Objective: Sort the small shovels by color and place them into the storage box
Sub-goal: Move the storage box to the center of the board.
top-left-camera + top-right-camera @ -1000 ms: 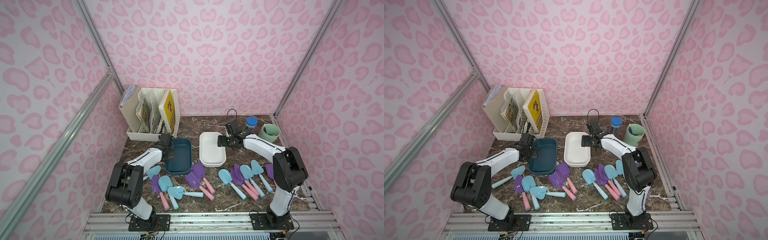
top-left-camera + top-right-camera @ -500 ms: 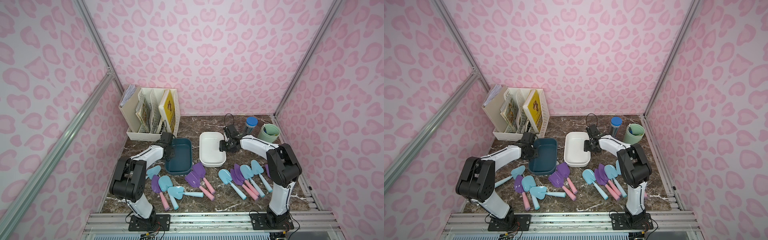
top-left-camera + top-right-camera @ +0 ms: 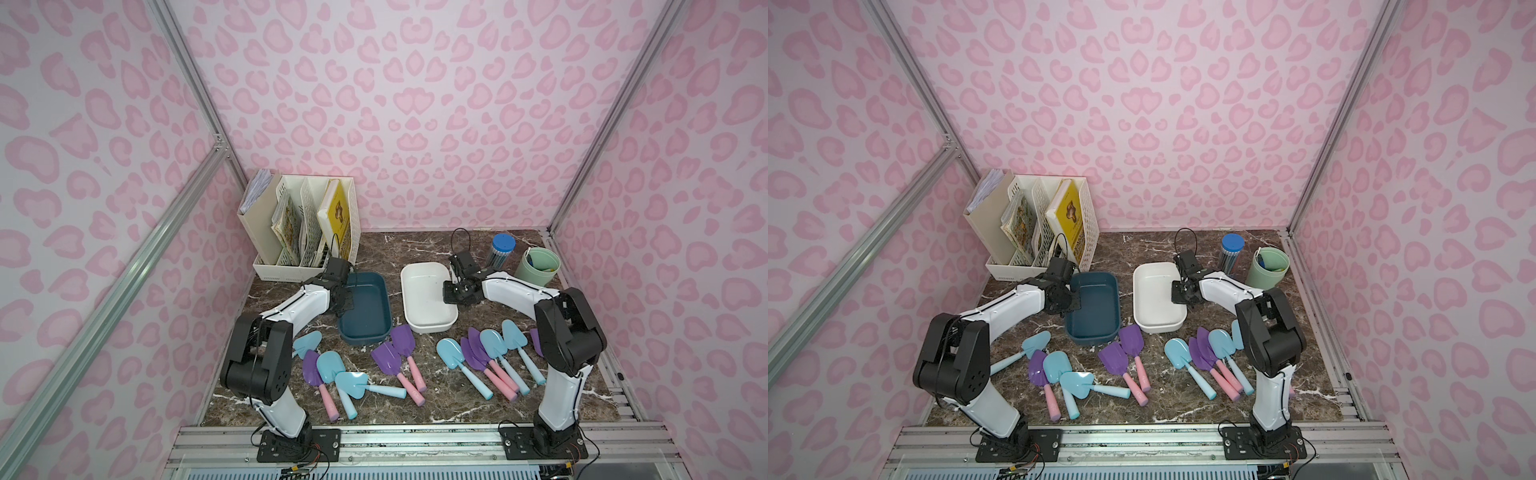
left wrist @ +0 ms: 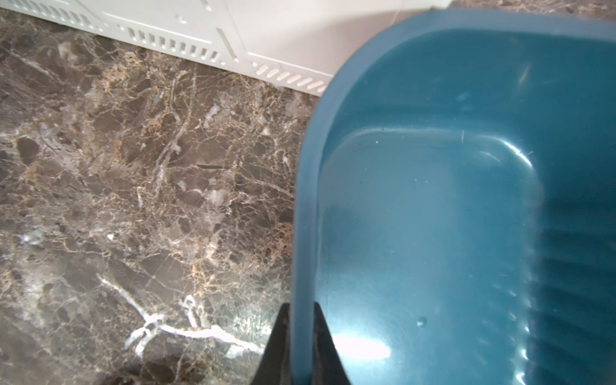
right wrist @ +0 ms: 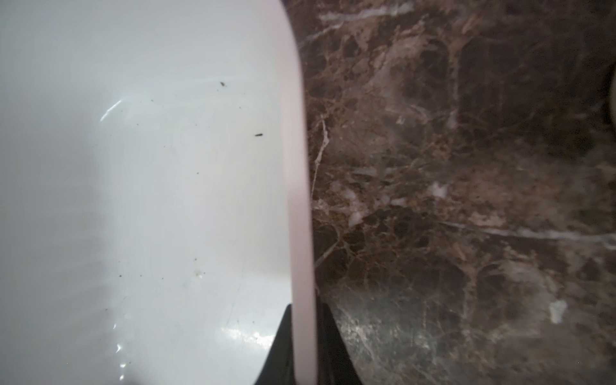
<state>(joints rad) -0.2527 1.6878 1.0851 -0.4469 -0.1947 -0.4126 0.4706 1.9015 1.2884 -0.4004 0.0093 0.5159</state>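
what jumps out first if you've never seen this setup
The pink heart-spotted walls all around, then the small shovels, light blue or purple with pink handles, strewn across the front of the marble table. Farther back, the left gripper pinches the rim of an empty dark blue box and the right gripper the rim of an empty white box.
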